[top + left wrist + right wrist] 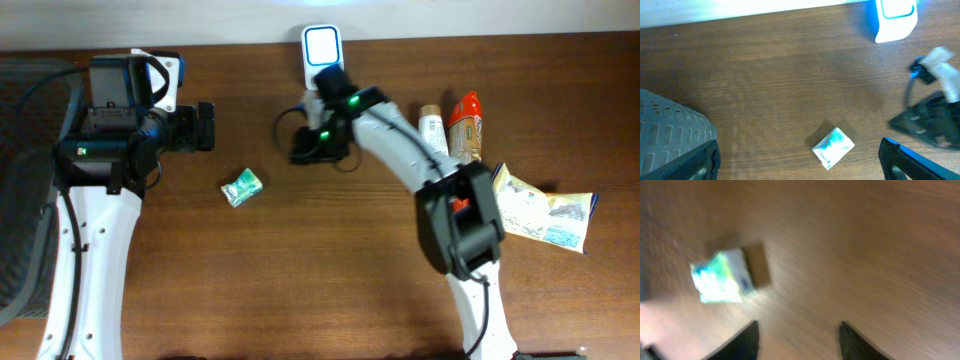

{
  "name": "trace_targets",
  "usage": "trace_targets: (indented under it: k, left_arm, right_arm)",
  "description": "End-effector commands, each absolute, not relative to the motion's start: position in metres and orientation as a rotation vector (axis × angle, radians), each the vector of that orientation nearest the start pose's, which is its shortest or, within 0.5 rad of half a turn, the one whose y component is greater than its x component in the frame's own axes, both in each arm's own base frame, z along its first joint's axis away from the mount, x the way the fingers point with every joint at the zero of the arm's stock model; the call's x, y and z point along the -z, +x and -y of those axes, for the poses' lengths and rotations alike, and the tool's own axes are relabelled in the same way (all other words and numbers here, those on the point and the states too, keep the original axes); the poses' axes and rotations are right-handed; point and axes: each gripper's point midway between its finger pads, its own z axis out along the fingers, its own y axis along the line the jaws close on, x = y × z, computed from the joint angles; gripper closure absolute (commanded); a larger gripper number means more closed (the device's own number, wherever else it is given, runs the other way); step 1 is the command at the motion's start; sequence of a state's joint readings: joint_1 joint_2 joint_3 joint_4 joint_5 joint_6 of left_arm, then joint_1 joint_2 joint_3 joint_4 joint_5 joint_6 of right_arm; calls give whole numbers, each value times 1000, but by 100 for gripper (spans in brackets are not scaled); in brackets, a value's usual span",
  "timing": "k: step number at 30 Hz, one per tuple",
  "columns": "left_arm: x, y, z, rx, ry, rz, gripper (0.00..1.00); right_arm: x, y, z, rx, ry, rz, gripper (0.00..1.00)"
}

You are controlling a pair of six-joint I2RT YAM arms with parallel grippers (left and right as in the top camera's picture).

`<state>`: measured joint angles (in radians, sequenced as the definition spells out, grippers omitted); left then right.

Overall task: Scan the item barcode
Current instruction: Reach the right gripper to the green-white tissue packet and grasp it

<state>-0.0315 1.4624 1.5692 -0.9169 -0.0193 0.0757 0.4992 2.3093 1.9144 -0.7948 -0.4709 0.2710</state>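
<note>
The brown wood-grain worktop [330, 260] carries everything. A grey mesh basket [22, 200] with a perforated wall sits to the outer side of the left claw [207, 127]. That claw is spread as wide as it goes and holds nothing. In its wrist view, its dark fingers [700, 161] sit at the two lower corners with the small packet on the wood between them.

A flat, glossy printed pouch [545, 212] lies well apart from the right claw [797, 330], back along that arm near its elbow. A boxy white scanner [321, 50] with a pale blue glowing face stands upright at the far edge of the worktop, near the right claw. An orange crinkled snack packet [466, 125] and a slim cream tube [432, 125] lie side by side next to the pouch.

The right claw's two dark fingers [742, 342] stand apart and grip nothing. The view is blurred. The small packet [241, 187], a soft pillow-shaped white wrapper with green print, lies on the worktop between the two claws, touching neither.
</note>
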Motion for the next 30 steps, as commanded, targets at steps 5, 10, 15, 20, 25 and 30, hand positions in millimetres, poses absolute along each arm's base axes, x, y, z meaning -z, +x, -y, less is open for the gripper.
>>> trace_targets:
  k: [5, 10, 15, 20, 25, 30]
  left_arm:
    - [-287, 398, 8, -52, 120, -2368, 1]
    - [-287, 398, 8, -52, 120, -2368, 1]
    - [-287, 398, 8, -52, 120, -2368, 1]
    - [-287, 398, 8, -52, 120, -2368, 1]
    - [-287, 398, 8, -52, 120, -2368, 1]
    - [-287, 398, 8, -51, 120, -2368, 1]
  right_arm:
    - [-46, 434, -416, -716, -833, -2457, 25]
    - [-24, 434, -427, -684, -968, -2379, 26]
    - [-8, 423, -411, -598, -980, -2480, 40]
    - [-36, 416, -329, -334, -922, -2783, 43]
    - [-49, 391, -316, -356, -1208, -2784, 36]
    - [-42, 357, -349, -763, -1606, -2522, 37]
